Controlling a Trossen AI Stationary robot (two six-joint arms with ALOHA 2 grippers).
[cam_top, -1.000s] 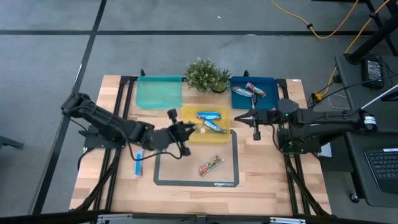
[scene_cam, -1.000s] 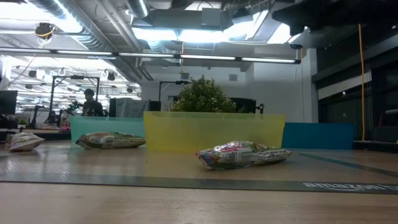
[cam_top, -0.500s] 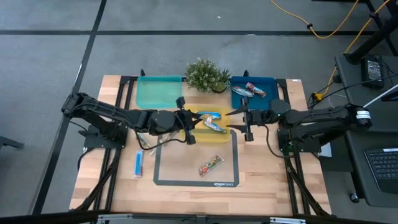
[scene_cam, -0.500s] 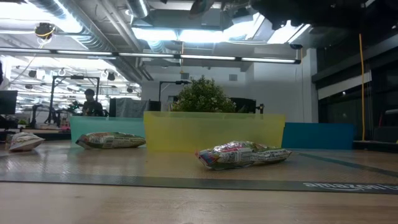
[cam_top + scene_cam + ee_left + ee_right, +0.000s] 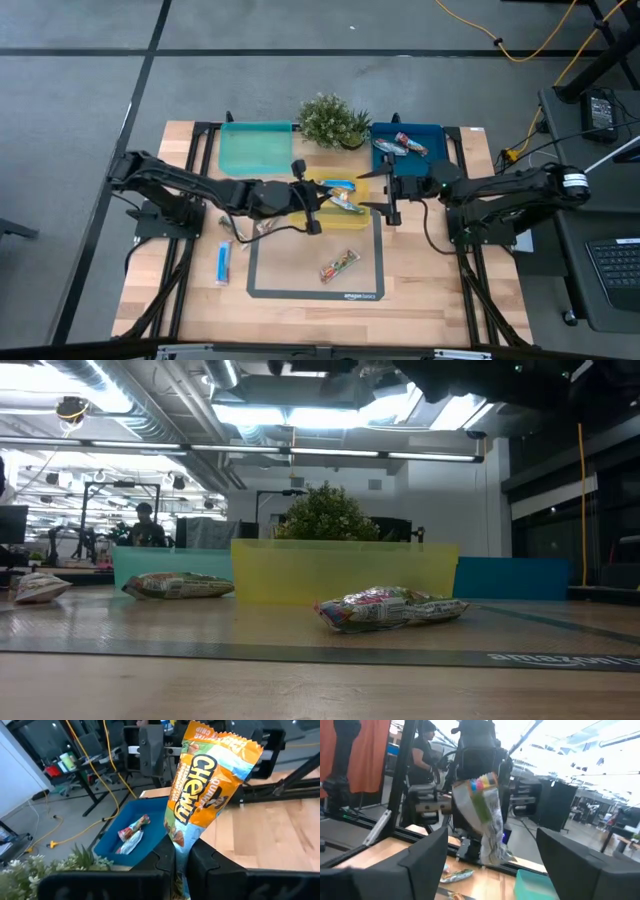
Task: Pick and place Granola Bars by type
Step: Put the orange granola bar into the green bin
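My left gripper reaches in from the table's left over the yellow tray and is shut on an orange Chewy granola bar, silvery on the side seen in the right wrist view. My right gripper faces it from the right, open, its fingers standing wide on either side of the bar without touching it. Two blue bars lie in the yellow tray. More bars lie in the blue tray. My left gripper pinches one end of the bar between its two fingers. The fingers come about level from the table's left and lie along the bar. The bar sticks out ahead of them toward the right gripper, lifted clear above the yellow tray.
A colourful bar lies on the dark mat. A blue bar and a small pale one lie on the wood at the left. An empty teal tray and a potted plant stand at the far edge.
My left gripper has carried the bar toward the table's right, out over the yellow tray. My right gripper has moved toward the table's left and opened wide.
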